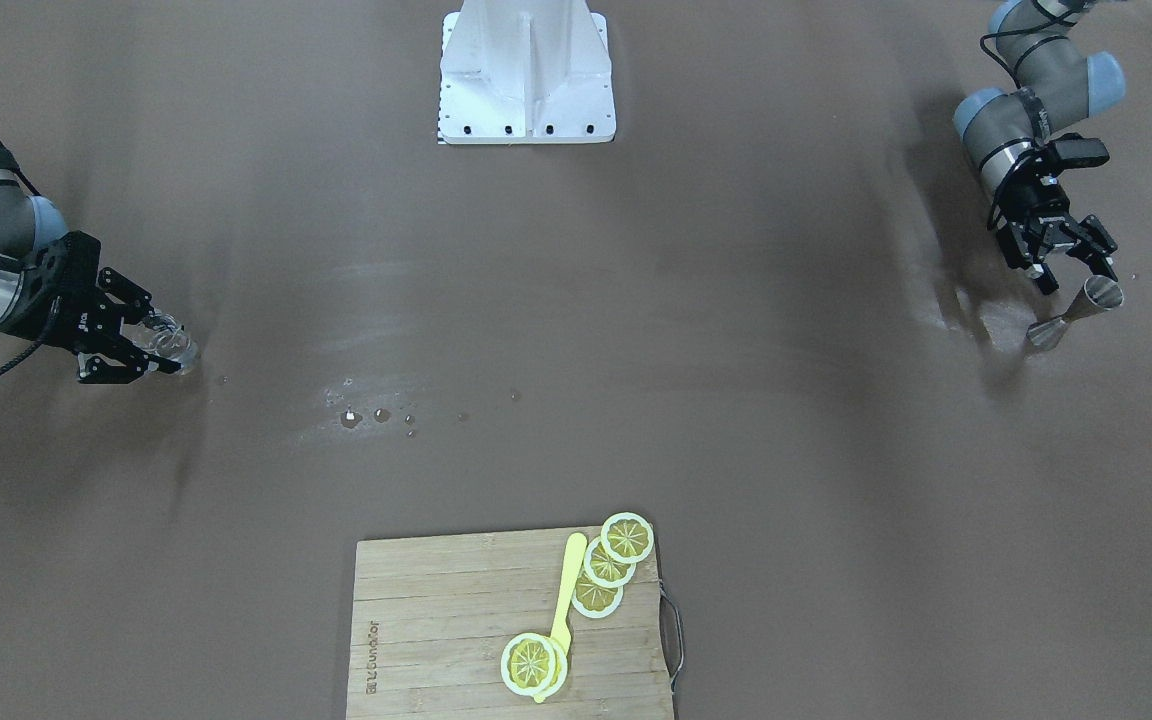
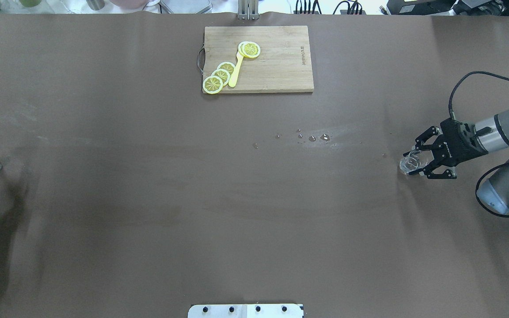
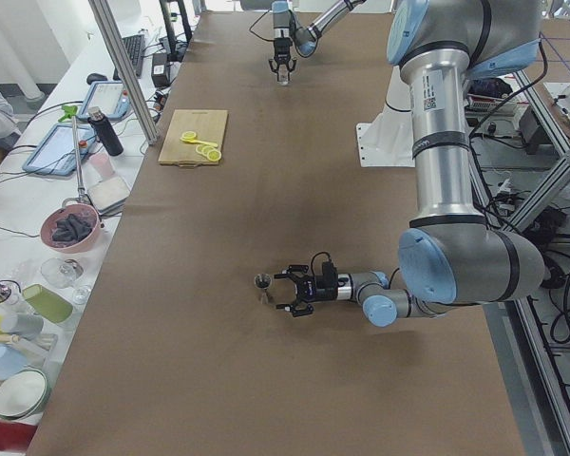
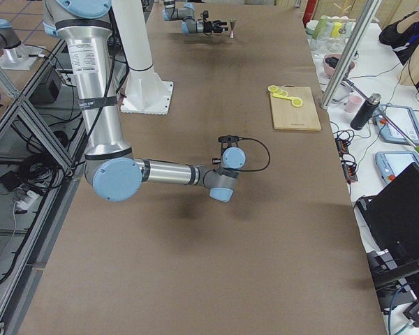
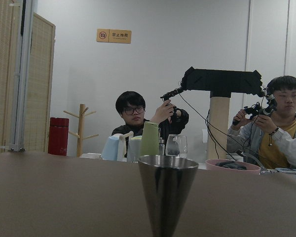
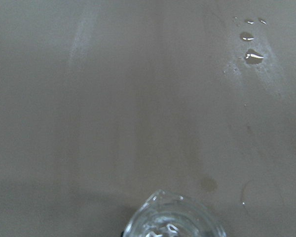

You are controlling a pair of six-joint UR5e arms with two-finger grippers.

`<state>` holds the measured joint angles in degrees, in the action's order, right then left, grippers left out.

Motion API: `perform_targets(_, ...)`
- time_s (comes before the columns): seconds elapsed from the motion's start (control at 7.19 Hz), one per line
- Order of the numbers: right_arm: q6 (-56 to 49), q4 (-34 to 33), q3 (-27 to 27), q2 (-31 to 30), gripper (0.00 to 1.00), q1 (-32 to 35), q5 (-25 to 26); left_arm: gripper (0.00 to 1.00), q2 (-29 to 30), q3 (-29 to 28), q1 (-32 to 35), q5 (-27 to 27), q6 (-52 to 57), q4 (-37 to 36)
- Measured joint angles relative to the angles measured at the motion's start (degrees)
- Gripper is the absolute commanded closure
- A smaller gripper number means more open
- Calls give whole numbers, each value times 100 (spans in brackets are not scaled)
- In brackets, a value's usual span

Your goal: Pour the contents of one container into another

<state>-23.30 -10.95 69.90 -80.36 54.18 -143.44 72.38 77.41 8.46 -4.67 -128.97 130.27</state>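
Note:
The clear glass cup (image 1: 177, 346) stands on the brown table at my right side, also seen as the cup (image 2: 410, 163) from overhead and as its rim (image 6: 173, 220) at the bottom of the right wrist view. My right gripper (image 1: 162, 345) is closed on the cup and lies low, with a finger on either side of it. The metal hourglass jigger (image 1: 1072, 317) stands upright at the far left side, large in the left wrist view as the jigger (image 5: 167, 195). My left gripper (image 1: 1078, 279) is open just behind the jigger, with nothing in it.
A wooden cutting board (image 2: 281, 66) with lemon slices (image 2: 219, 77) and a yellow utensil lies at the far middle edge. Water drops (image 2: 312, 138) dot the table centre. The white robot base (image 1: 526, 75) sits at the near edge.

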Motion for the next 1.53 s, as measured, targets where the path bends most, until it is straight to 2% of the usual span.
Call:
perform_targets(0.42, 1, -293, 57, 155, 100, 593, -258, 2, 156, 4, 87, -387, 8, -638)
perform_targets(0.83, 14, -659, 453, 236, 100, 1050, -352, 3, 341, 38, 325, -586, 15, -761)
perform_targets(0.97, 73, -770, 531, 354, 100, 1188, -353, 7, 414, 64, 434, -611, 16, -767)
perform_targets(1.11, 277, -918, 581, 525, 100, 1295, -409, 20, 472, 77, 502, -638, 18, -774)
perform_targets(1.39, 732, -1340, 732, 838, 100, 1443, -582, 59, 549, 87, 545, -680, 23, -787)
perform_targets(1.53, 802, -1439, 799, 885, 100, 1492, -608, 82, 584, 92, 548, -714, 26, -825)
